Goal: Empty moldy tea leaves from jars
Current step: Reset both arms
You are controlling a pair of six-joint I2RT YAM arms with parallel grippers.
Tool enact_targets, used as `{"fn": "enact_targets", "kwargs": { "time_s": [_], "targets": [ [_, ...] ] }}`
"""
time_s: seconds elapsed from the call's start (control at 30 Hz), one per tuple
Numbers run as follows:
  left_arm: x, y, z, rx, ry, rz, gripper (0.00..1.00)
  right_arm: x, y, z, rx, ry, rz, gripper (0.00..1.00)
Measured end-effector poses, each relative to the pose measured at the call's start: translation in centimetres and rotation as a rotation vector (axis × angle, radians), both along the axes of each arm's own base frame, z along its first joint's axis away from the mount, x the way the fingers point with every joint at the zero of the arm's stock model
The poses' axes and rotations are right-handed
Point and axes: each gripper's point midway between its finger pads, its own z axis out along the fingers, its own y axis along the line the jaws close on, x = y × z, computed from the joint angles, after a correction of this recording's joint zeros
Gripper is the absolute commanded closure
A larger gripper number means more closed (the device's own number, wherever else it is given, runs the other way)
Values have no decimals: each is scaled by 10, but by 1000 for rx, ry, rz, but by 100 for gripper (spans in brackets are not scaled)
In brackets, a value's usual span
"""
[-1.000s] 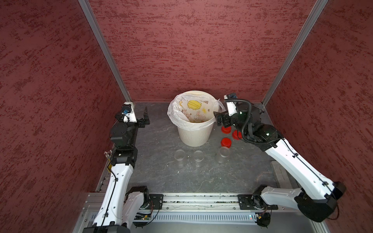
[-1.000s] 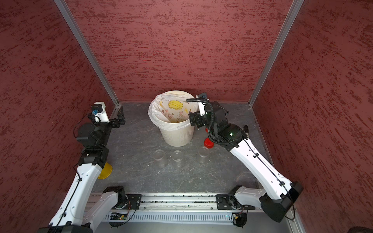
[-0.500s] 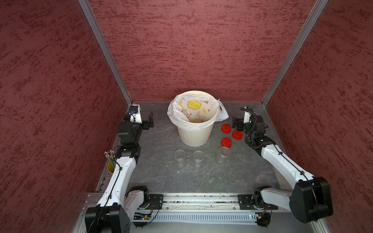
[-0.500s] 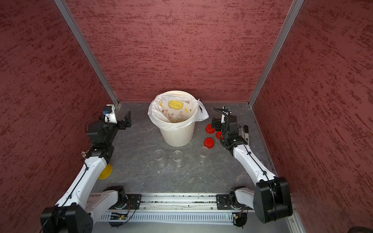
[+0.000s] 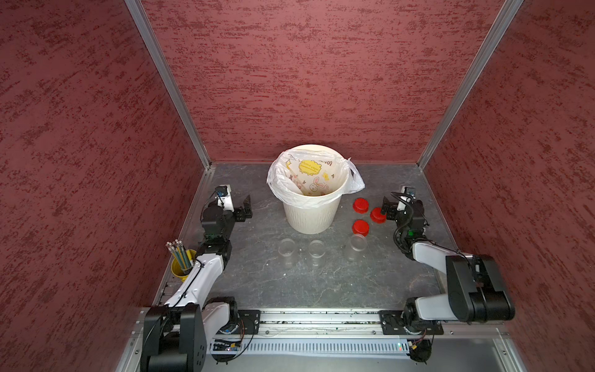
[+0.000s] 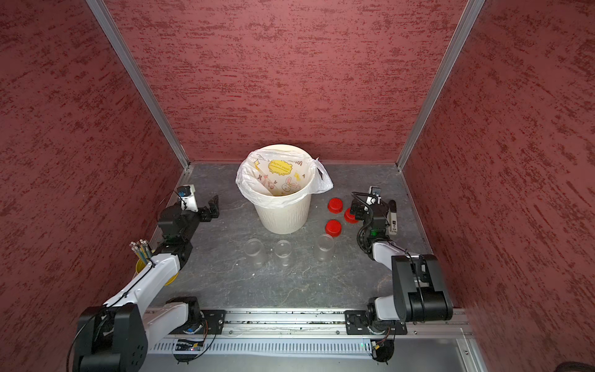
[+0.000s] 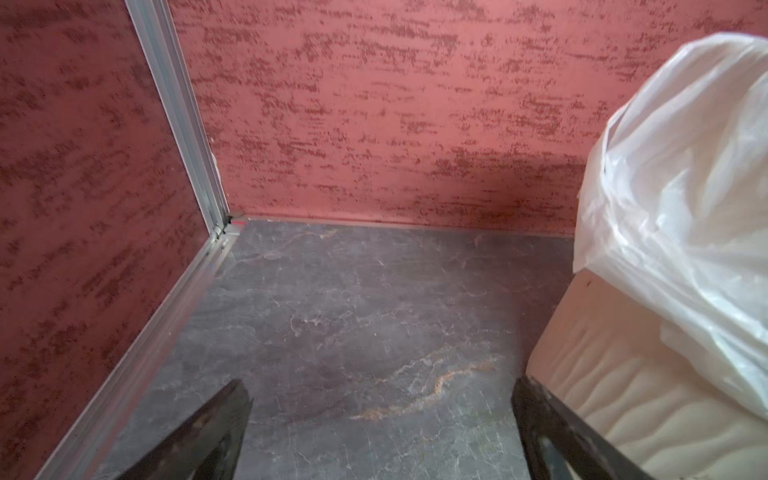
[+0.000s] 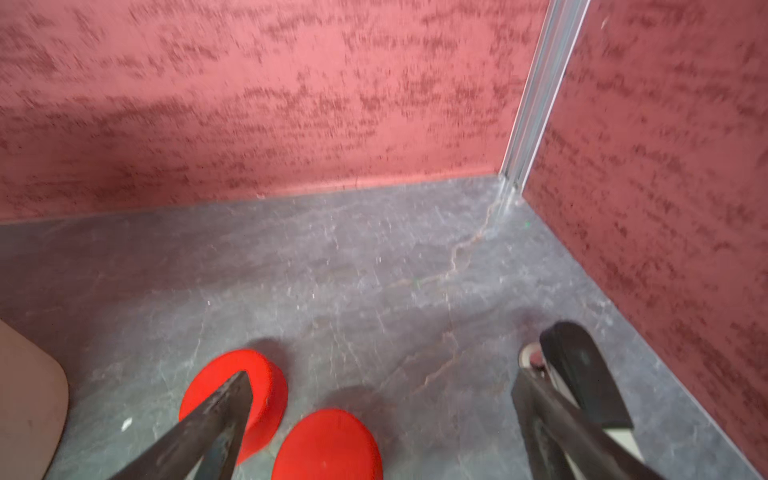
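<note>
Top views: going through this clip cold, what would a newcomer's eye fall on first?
The cream ribbed bin with its white printed bag stands at the middle back of the grey table. To its right, three round bright red caps lie loose on the table. In front of it, three small clear cylindrical jars stand uncapped in a row, with no dark leaves visible inside.

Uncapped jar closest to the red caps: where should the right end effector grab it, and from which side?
I'd take the jar by its clear side wall, about mid-height, with the right end effector coming in level from the right arm's side. It stands upright with its mouth open, so the round wall suits the open jaws; a red cap sits close behind it.
</note>
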Motion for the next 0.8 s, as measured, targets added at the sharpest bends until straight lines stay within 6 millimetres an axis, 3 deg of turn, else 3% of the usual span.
{"fn": "enact_targets", "kwargs": {
  "time_s": [0.13, 0.33, 0.43, 0.63, 0.8],
  "targets": [
    [1, -2, 0, 2, -15, 5, 0, -9, -5, 1, -3, -59, -6, 1],
    [3, -7, -24, 0, 2, -2, 0, -27, -6, -41, -3, -23, 20, 1],
    [2, -15, -43, 3, 31, -17, 0, -34, -6, -39, -2, -67, 26, 1],
    [3, -24, -62, 46, 30, -25, 0, -36, -5, -24, -5, -142, 31, 1],
    [12, -22, -98, 85, 90, 1, 0, -35, -5, -16, -7, -174, 32, 1]
  ]
}}
